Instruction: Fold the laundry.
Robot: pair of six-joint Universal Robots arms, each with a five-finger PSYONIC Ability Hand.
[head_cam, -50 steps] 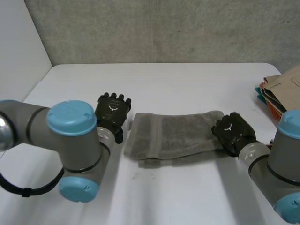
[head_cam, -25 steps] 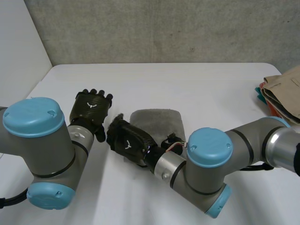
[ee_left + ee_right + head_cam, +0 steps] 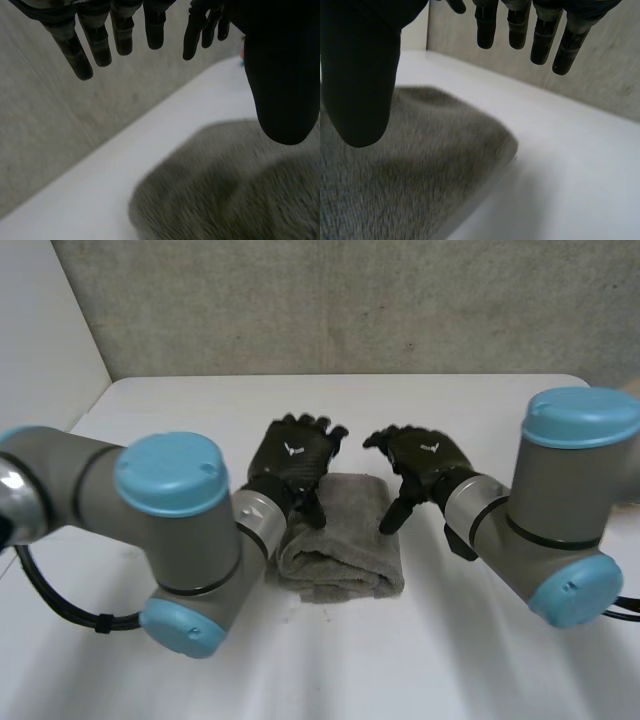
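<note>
A grey towel (image 3: 342, 535) lies folded into a small thick pad in the middle of the white table (image 3: 450, 410). My left hand (image 3: 293, 458) hovers over the towel's far left corner, its fingers straight and holding nothing. My right hand (image 3: 420, 458) hangs just off the towel's far right corner, open too, thumb pointing down. Under the left hand's palm (image 3: 280, 75) lies the towel's rounded corner (image 3: 225, 190), with the right hand's fingers (image 3: 205, 25) showing beyond it. Beneath the right hand's thumb (image 3: 360, 75), the towel (image 3: 395, 165) ends in a folded edge.
A pile of brown and orange items (image 3: 612, 392) sits at the table's far right edge. A grey wall (image 3: 330, 300) runs behind the table. Bare tabletop lies around the towel on every side.
The right hand carried the towel's right end across to the left, folding the towel in half, then let go and drew back to the right. The left hand moved in over the towel.
</note>
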